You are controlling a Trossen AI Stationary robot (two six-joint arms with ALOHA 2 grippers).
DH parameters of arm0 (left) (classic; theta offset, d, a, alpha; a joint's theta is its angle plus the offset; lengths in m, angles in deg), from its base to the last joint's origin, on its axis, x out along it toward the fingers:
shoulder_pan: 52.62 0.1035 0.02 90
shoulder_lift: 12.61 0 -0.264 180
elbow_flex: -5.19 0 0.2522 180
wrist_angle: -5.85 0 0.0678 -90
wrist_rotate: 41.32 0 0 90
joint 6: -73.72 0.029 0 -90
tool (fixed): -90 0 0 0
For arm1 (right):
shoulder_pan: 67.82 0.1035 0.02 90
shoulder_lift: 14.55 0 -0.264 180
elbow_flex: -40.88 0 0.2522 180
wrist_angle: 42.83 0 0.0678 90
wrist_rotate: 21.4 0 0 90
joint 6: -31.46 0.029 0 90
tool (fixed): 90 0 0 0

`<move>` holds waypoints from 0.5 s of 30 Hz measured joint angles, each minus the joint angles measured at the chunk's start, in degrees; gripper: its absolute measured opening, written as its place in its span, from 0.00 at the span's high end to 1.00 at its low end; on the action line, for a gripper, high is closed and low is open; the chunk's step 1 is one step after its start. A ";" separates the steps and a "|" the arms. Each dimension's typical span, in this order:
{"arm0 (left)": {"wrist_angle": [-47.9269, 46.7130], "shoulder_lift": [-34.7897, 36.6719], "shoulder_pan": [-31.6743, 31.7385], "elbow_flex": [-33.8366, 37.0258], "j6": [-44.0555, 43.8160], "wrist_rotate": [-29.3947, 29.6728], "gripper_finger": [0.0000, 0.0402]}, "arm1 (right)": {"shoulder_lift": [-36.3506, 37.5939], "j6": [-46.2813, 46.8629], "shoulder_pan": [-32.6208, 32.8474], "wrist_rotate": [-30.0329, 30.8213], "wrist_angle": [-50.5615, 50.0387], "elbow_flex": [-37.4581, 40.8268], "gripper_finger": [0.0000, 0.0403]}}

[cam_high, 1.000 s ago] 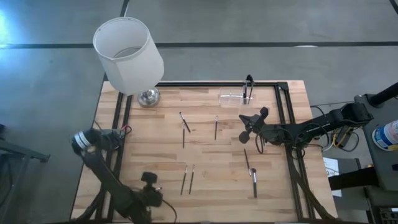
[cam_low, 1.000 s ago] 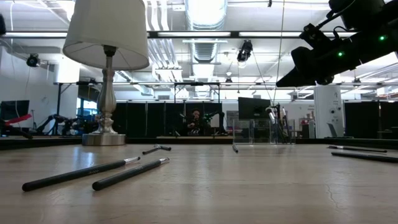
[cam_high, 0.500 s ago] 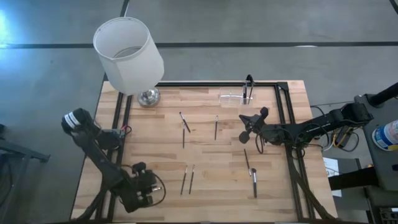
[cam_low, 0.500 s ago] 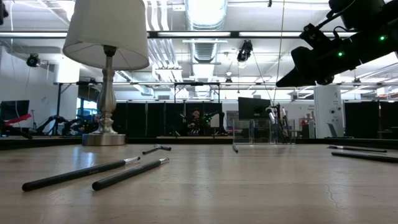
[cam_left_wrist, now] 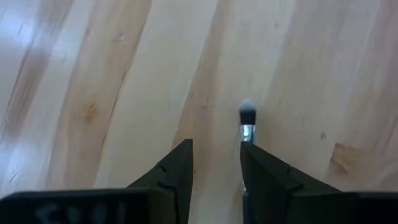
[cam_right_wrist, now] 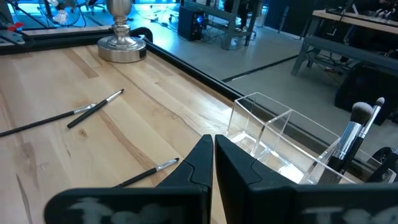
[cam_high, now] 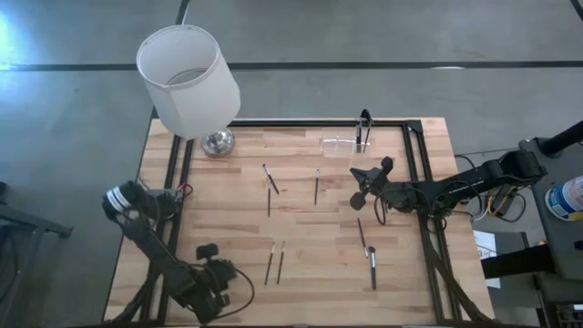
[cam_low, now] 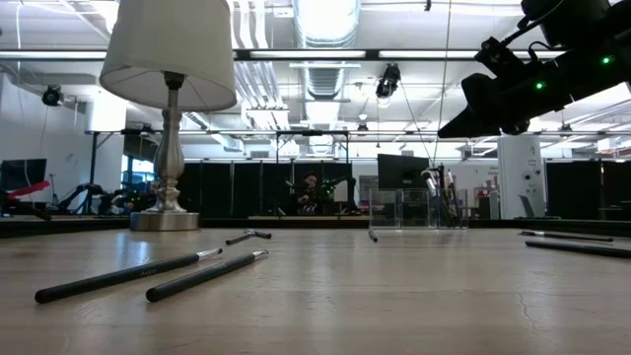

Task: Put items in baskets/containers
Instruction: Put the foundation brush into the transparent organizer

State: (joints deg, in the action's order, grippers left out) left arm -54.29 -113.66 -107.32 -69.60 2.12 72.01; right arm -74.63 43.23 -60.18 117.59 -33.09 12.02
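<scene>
Table: wooden top carrying a lamp at 11 o'clock, a clear holder at 1 o'clock, and loose brushes spread across the middle.

Left arm: the left gripper sits over the near edge at about 7 o'clock. It is the nearer arm to the pair of brushes lying side by side at 6 o'clock; these lie at roughly 3 o'clock from the gripper, near but apart. Their long axes run close to the 12–6 line.

Left gripper, wrist view: the fingers stand partly open with a narrow gap and hold nothing. One brush tip shows just ahead of one finger, outside the gap, not centred in it. Judgement: a small sideways shift is needed to bring the handle between the fingers.

Right arm: the right gripper waits at 3 o'clock, fingers shut, empty. Two more brushes lie near it at its 6 o'clock.

Holder: at least two upright brushes already stand at its far end.
</scene>
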 joint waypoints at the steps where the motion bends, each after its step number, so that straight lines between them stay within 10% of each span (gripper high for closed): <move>1: 0.12 -0.30 0.10 -0.21 0.38 0.00 0.69 | 0.00 0.02 0.00 0.00 0.00 0.00 0.97; 15: 2.44 1.10 0.78 -0.48 0.82 -1.34 0.69 | 0.00 -0.09 0.00 0.02 0.00 0.00 0.97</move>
State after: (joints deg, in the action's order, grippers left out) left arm -51.84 -112.56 -106.54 -70.08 2.94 70.67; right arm -74.63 43.14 -60.18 117.61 -33.09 12.02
